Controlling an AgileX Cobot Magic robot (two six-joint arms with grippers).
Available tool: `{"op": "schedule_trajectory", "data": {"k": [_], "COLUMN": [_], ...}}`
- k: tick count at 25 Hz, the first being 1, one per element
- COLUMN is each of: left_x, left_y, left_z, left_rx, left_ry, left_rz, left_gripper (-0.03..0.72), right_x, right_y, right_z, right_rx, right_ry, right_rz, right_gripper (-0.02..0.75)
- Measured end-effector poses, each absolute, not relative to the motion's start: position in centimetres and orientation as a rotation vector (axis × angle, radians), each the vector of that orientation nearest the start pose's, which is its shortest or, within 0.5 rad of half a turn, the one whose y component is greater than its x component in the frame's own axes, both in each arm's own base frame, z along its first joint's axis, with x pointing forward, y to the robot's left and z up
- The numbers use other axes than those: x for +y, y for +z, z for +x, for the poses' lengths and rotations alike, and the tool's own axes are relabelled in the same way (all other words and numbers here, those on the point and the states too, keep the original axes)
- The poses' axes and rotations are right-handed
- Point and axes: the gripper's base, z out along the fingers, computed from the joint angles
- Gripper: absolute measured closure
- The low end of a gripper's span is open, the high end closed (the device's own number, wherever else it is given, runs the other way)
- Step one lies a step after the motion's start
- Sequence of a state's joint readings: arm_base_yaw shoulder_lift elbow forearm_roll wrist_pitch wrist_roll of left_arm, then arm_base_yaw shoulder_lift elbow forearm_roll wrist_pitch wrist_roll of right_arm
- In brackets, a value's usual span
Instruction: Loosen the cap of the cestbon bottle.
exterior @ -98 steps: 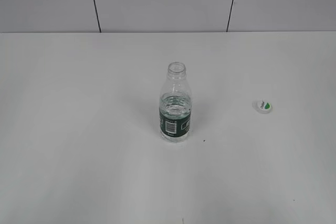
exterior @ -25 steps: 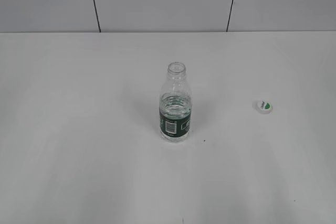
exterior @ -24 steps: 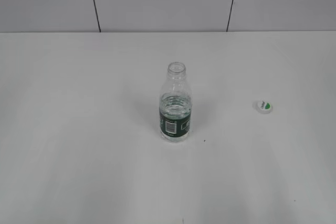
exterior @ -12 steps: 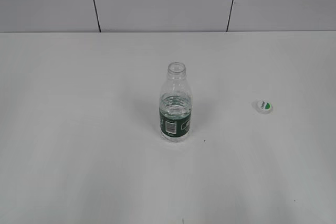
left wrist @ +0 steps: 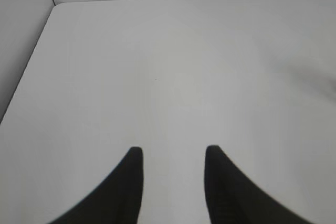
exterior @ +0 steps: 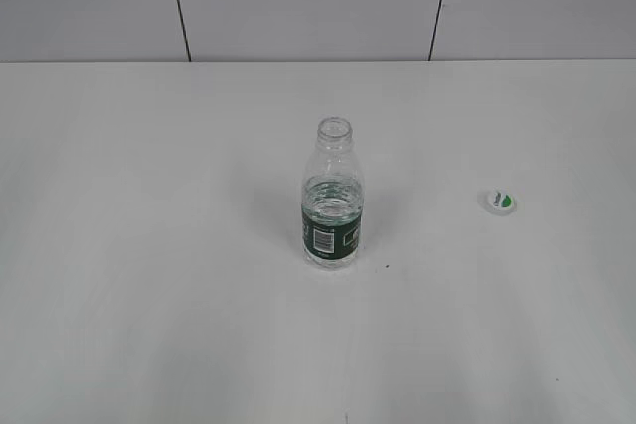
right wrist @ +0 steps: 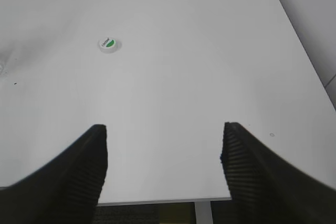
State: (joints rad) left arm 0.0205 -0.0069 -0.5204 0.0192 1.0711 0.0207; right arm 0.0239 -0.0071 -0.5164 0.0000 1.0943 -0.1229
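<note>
The bottle (exterior: 332, 201) stands upright near the middle of the white worktop (exterior: 149, 245), its neck bare and open, a little water inside and a dark green label band around its lower body. The cap (exterior: 500, 202) lies flat on the worktop well apart from the bottle, off to its right, logo side up.

In the right wrist view the right gripper (right wrist: 164, 153) hangs over the near edge of the worktop with its two dark fingers spread wide and nothing between them. The cap (right wrist: 109, 43) lies ahead of it and to the left, well clear of both fingertips.

In the left wrist view the left gripper (left wrist: 170, 156) is parted by a moderate gap, holding nothing, above bare worktop (left wrist: 173, 66). Neither the bottle nor the cap shows in that view.
</note>
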Motion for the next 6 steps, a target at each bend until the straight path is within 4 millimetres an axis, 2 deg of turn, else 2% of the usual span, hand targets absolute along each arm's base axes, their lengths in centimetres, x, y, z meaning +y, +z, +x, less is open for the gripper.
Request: {"op": "schedule_trajectory", "data": {"k": [6], "left_x": [0.06], "left_y": [28.2], "left_z": [-0.88], "left_rx": [2.028], "left_ry": [0.038], "left_rz": [0.0], "left_gripper": [0.442], "right_x": [-0.02], "right_y": [27.9], "right_z": [-0.93], "right_rx": [2.05], "right_ry": [-0.061], "right_rz": [-0.151], "right_gripper": [0.217]}}
